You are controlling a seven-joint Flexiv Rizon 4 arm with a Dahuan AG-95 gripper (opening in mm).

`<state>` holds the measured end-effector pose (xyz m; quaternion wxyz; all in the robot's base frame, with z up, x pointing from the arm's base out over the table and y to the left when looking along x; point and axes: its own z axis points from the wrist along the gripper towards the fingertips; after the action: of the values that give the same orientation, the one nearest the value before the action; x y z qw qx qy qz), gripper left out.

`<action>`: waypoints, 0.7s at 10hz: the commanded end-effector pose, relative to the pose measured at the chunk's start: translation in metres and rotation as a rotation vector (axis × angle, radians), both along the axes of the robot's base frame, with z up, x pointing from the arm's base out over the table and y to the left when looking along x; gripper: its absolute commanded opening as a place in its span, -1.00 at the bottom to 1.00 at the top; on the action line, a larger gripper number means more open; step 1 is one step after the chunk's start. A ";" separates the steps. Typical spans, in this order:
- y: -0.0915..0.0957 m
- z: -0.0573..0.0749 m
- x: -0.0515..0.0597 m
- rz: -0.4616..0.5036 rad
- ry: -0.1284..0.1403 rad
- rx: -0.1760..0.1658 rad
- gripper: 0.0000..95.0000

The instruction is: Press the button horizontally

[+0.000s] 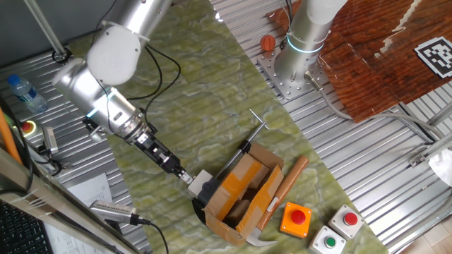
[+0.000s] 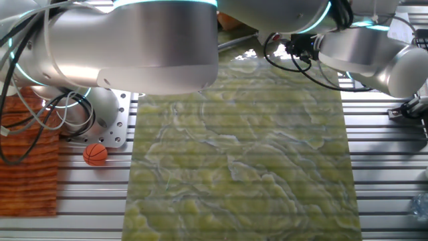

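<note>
Glossy metal arm (image 1: 113,56), brown cardboard carton (image 1: 247,190).

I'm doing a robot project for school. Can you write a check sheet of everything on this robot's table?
Surface: green marbled mat on a slatted metal table.
Job's things: small whitish button with a black part, against the cardboard carton.
Clutter: hammer, orange box with red button, two grey button boxes, small orange ball, water bottle.
Claw: claw at the button, side-on; contact and finger state cannot be told.
Cables: black cables along the arm.
Surroundings: brown woven cloth, second arm base.
</note>
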<state>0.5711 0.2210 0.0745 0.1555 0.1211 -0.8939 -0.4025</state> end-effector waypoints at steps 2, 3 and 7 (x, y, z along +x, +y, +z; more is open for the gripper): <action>-0.028 0.012 0.013 0.020 -0.023 -0.141 0.20; -0.040 0.018 0.017 0.022 -0.029 -0.201 -0.20; -0.096 0.039 0.026 -0.010 -0.082 -0.355 -1.00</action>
<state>0.5953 0.1400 0.1098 0.1513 0.1161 -0.9475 -0.2567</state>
